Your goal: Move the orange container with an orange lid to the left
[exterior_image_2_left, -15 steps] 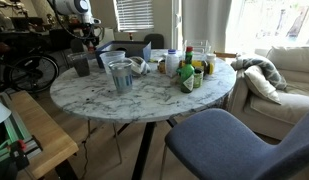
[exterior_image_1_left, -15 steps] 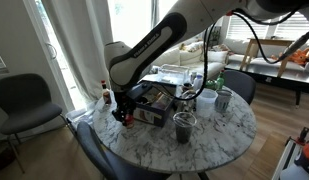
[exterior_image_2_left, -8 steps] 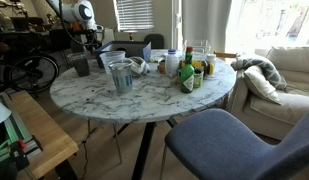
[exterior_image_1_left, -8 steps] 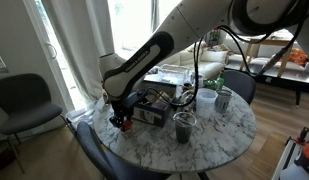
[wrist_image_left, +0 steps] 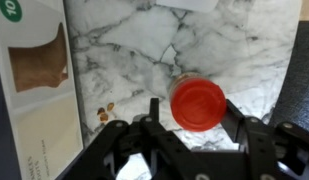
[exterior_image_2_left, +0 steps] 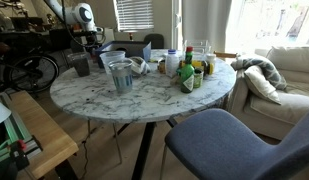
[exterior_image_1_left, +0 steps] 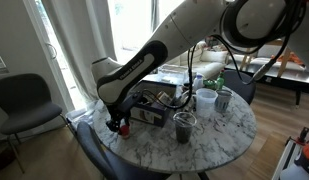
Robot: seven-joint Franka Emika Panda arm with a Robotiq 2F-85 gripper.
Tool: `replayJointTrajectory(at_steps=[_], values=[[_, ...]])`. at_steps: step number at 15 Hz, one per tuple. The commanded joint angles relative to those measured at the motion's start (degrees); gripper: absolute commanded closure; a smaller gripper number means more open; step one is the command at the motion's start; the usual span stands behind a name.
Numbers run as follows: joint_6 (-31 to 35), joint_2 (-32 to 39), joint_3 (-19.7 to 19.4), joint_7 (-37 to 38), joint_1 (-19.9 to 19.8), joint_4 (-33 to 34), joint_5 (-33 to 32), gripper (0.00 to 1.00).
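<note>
Gripper (wrist_image_left: 196,110) opening above orange container with an orange lid (wrist_image_left: 198,102); marble table (wrist_image_left: 124,50) beneath; at left, box (wrist_image_left: 34,110) with green sticker (wrist_image_left: 8,9), seemingly "10".

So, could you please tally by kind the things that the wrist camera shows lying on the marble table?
Orange container with an orange lid: 1
Printed package: 1
Total: 2
</note>
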Motion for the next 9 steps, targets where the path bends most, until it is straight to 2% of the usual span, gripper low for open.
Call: replayJointTrajectory(at_steps=[1, 2, 5, 9], values=[[-1.4, -1.6, -0.3, -2.0, 0.5, 0.7, -1.6, 0.05], [-1.3, -2.8, 0.0, -2.8, 0.2, 0.0, -1.5, 0.00], [-1.8, -7.7, 1.1, -3.5, -1.4, -3.4, 0.9, 0.00], [1.5, -16.7, 2.5, -3.8, -5.1, -13.7, 5.0, 0.00]])
